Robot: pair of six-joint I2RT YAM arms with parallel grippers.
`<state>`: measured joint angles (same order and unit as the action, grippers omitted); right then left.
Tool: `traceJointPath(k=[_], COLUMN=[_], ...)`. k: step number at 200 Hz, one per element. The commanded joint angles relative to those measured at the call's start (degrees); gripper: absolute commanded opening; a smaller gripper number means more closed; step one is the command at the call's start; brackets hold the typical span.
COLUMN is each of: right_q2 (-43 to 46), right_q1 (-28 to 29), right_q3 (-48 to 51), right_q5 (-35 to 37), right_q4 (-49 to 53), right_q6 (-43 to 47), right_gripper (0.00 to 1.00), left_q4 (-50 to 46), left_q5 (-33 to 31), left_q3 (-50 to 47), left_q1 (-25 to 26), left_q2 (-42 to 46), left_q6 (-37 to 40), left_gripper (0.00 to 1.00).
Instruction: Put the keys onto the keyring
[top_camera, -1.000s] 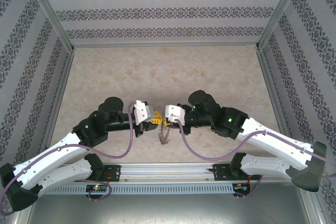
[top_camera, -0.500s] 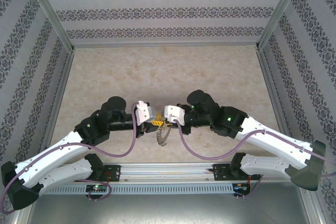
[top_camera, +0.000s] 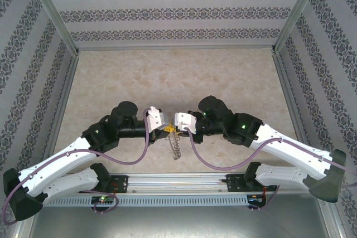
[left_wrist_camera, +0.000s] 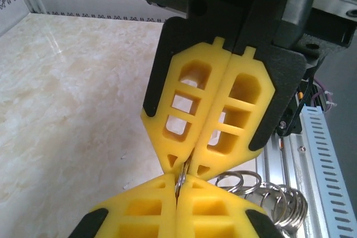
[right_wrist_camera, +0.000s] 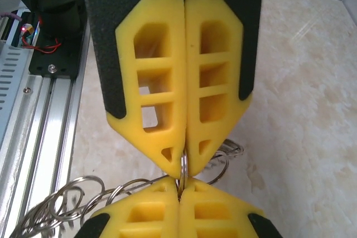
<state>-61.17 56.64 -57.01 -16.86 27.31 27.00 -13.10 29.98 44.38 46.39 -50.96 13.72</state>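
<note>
Keyring [top_camera: 175,147] is seen edge-on from above, hung below the meeting point of the two hands, over the near part of the counter [top_camera: 167,76]. Whether its lower end touches the counter cannot be told. In the wrist views its silver wire loops [left_wrist_camera: 266,194] are fanned beneath the fingertips and partly cut off by the lower frame edge. No keys can be made out.

Wide room is left between the hands and the patterned walls [top_camera: 178,12] on the far side and on both flanks. On the near side the rail [top_camera: 178,181] lies close behind the hanging keyring.

Both arms are bent inward from their bases, so that the left hand [top_camera: 165,129] and the right hand [top_camera: 178,129] are brought tip to tip at the centre line. In each wrist view the camera's own fingers are cropped at the bottom, and the opposite hand is seen whole above them.

Each hand is clenched, its two fingers pressed together along the full seam. One thin silver ring wire [right_wrist_camera: 182,166] is pinched in both seams and bridges the small gap between the two sets of tips. The keyring is thus grasped by both hands at once.
</note>
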Motion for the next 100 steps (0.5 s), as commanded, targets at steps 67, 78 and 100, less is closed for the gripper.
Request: traceJointPath(k=[67, 78, 100], right_q2=[2.14, 2.11, 2.44], right_q1=[0.84, 0.84, 0.84], right_q3=[0.88, 1.03, 1.29], right_q5=[-1.32, -1.24, -1.33], right_q4=[-3.06, -3.1, -3.48], right_q6=[-1.25, -1.49, -1.47], right_gripper=[0.24, 0.21, 0.15], left_q4=[7.34, 7.43, 7.87], left_q5=[3.95, 4.22, 4.72], left_q3=[-2.23, -2.29, -2.52], left_q1=[-0.08, -0.08, -0.08], left_q2=[6.25, 6.23, 6.16], left_q6=[-2.37, -2.38, -2.56], left_gripper=[0.0, 0.0, 0.0])
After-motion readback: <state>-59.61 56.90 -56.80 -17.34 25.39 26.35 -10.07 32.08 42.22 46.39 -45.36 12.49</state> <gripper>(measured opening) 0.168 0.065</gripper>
